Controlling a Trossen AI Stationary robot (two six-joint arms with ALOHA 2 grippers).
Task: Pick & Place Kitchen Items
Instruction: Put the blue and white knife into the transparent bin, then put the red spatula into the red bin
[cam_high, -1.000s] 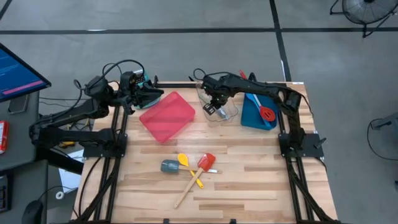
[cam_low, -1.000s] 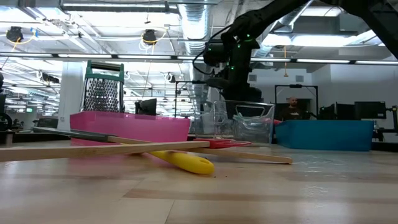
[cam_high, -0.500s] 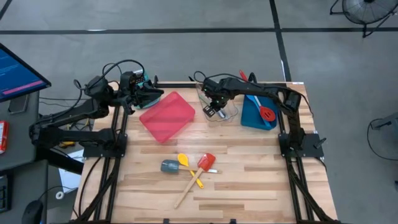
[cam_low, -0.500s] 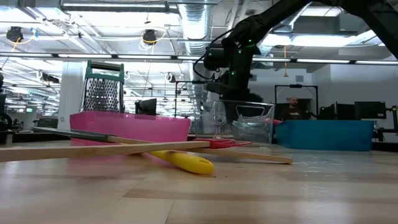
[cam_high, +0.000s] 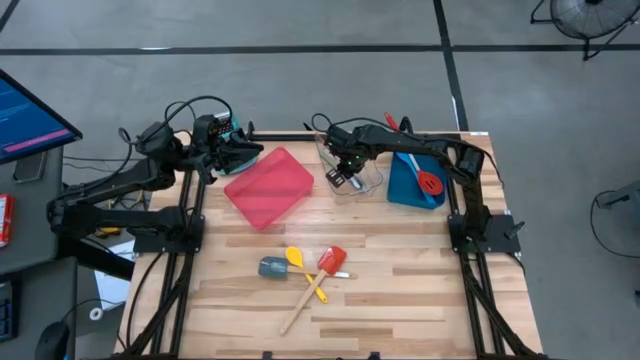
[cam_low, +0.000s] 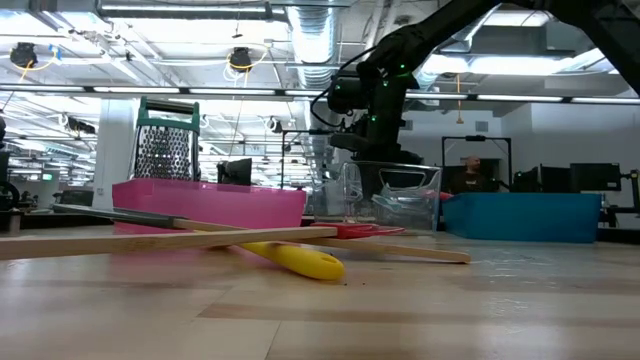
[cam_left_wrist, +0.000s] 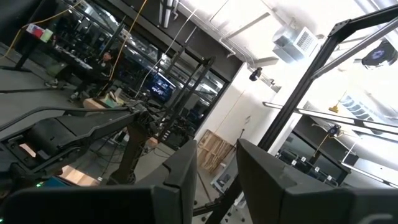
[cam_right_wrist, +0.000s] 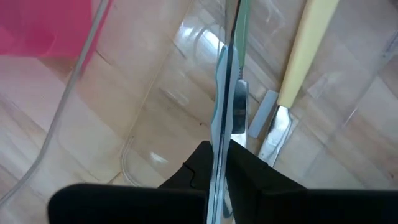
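Observation:
My right gripper (cam_high: 343, 177) hangs over the clear tray (cam_high: 368, 185) at the table's far side, shut on a slim green-handled knife (cam_right_wrist: 231, 81) that shows edge-on. A yellow-handled knife (cam_right_wrist: 305, 50) lies in the clear tray. A yellow spoon (cam_high: 305, 272), a red wooden-handled spatula (cam_high: 320, 278) and a grey-teal spatula (cam_high: 272, 267) lie crossed on the table's near middle. A red spoon (cam_high: 430, 183) and a blue spatula (cam_high: 408, 160) lie in the blue tray (cam_high: 398, 190). My left gripper (cam_left_wrist: 217, 168) is open and empty at the far left, pointing up into the room. My right gripper pinches the knife's thin grey blade (cam_right_wrist: 219, 134) between its two fingers, one on each flat side. The fingers come from above, pointing down into the clear tray. The knife runs on past the fingertips, its green handle (cam_right_wrist: 241, 18) farthest from them. Whether it touches the tray floor, I cannot tell.
A red tray (cam_high: 268, 187) sits left of the clear tray. A teal-topped box grater (cam_low: 167, 150) stands at the far left by my left gripper. Bare table lies along the near edge and on the right.
My right gripper has lowered a little over the clear tray, still shut on the knife; over the last half second it has kept still.

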